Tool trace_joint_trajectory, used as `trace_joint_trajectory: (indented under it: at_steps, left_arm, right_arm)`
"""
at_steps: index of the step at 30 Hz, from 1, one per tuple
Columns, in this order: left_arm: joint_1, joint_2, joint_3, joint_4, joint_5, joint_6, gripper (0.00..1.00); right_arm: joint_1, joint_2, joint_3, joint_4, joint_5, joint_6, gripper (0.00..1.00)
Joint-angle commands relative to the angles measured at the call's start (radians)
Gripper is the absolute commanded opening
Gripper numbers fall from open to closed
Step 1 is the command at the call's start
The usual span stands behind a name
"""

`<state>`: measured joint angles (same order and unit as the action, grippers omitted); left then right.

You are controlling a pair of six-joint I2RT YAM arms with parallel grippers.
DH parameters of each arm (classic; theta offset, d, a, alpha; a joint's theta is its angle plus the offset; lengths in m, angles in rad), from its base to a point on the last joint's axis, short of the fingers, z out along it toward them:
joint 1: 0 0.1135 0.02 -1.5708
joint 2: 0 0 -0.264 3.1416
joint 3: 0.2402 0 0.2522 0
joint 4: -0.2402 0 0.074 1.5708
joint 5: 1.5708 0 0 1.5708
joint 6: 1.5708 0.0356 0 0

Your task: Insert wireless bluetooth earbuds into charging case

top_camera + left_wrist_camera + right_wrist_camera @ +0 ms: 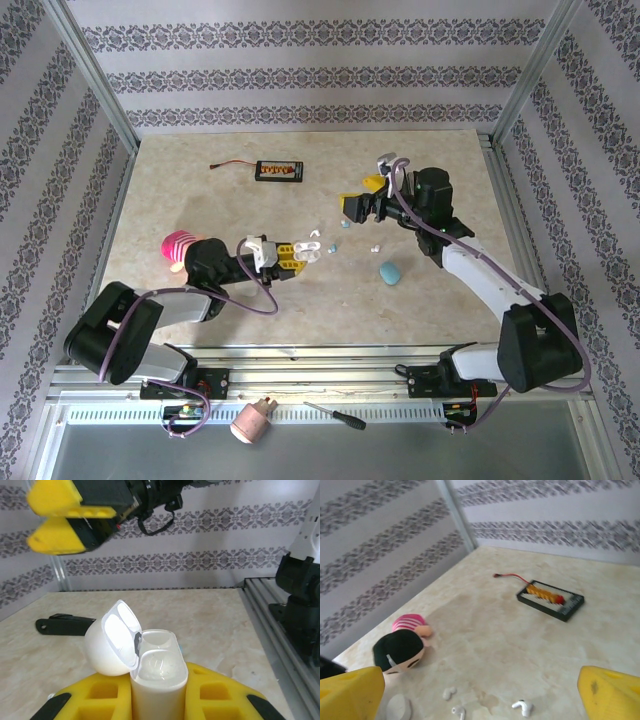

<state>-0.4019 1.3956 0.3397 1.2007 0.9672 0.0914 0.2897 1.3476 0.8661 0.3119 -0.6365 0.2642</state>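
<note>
We see the left end effector (296, 251) clamped on a white charging case (159, 677). Its blocky yellow fingers (220, 697) press the smooth, rounded body from both sides and hold it upright above the bench (200, 190). The case's domed lid (112, 647) hangs open on its hinge, tipped to the left in the left wrist view, and its inner face is glossy with a shallow moulded hollow. The open top of the body shows pale, translucent wells; we cannot tell whether anything sits in them.

The right end effector (361, 194) stands wide. Its matte yellow, wedge-shaped fingertips (350, 695) sit far apart at the two lower corners of its own wrist view, with nothing between them. It hovers just beyond the held case and higher than it.

Under the gap of the right end effector, on the marbled beige bench, lie the earbuds (522, 707): three tiny glossy white pieces, each apart from the others. A pale blue pebble-shaped case (389, 271) lies flat, back from that end effector toward its arm's base. Well ahead of it rests a flat black rectangular board (550, 600) with orange connectors and a thin red lead. Beside the left end effector's wrist lies a soft plush toy (402, 647) with a pink striped body
</note>
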Motion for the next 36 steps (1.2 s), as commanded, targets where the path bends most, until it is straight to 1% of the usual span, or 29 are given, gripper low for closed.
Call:
trace_joint_trajectory:
  at_steps: [1,2,4,5,7,9,10,11,13,14,17,20,22,25,30,34,36]
  left_arm:
    - [0.045,-0.028,-0.04,0.112,-0.015,0.024,0.0]
    - [0.057,-0.03,-0.05,0.125,-0.019,0.021,0.0]
    - [0.084,-0.037,-0.077,0.149,-0.04,0.018,0.0]
    - [0.095,-0.039,-0.089,0.162,-0.059,0.018,0.0]
    - [0.119,-0.03,-0.106,0.196,-0.129,0.019,0.0]
    - [0.146,-0.015,-0.111,0.225,-0.184,0.013,0.0]
    - [0.159,-0.012,-0.107,0.224,-0.206,0.012,0.0]
    - [0.17,-0.009,-0.105,0.225,-0.226,0.019,0.0]
    - [0.19,-0.01,-0.101,0.226,-0.289,0.042,0.0]
    - [0.202,-0.009,-0.098,0.226,-0.316,0.045,0.0]
    - [0.26,0.003,-0.081,0.226,-0.344,0.046,0.0]
    - [0.32,0.029,-0.054,0.226,-0.398,0.028,0.0]
    - [0.362,0.054,-0.033,0.226,-0.401,0.022,0.0]
    - [0.395,0.087,-0.001,0.226,-0.395,0.023,0.0]
    - [0.443,0.131,0.026,0.227,-0.417,0.008,0.0]
    - [0.511,0.142,0.038,0.227,-0.452,-0.046,0.0]
    - [0.526,0.147,0.046,0.227,-0.456,-0.053,0.0]
  right_arm:
    - [0.004,0.05,-0.011,0.043,0.067,0.093,0.98]
    - [0.01,0.064,-0.013,0.055,0.075,0.091,0.98]
    - [0.024,0.098,0.003,0.007,0.163,0.123,0.99]
    - [0.028,0.117,0.009,-0.007,0.177,0.125,0.98]
    - [0.053,0.153,-0.005,0.027,0.205,0.138,0.98]
    - [0.084,0.182,0.01,-0.001,0.214,0.102,0.91]
    - [0.11,0.197,0.026,-0.043,0.237,0.067,0.87]
    - [0.133,0.205,0.038,-0.073,0.261,0.032,0.85]
    - [0.177,0.225,0.063,-0.125,0.315,-0.009,0.83]
    - [0.192,0.235,0.071,-0.14,0.32,-0.02,0.82]
    - [0.238,0.268,0.092,-0.173,0.355,-0.038,0.77]
    - [0.291,0.308,0.127,-0.222,0.402,-0.064,0.75]
    - [0.331,0.334,0.161,-0.27,0.443,-0.094,0.74]
    - [0.386,0.385,0.231,-0.361,0.498,-0.131,0.72]
    - [0.487,0.495,0.391,-0.562,0.638,-0.226,0.68]
    - [0.53,0.576,0.504,-0.683,0.666,-0.255,0.65]
    - [0.545,0.616,0.56,-0.74,0.668,-0.261,0.63]
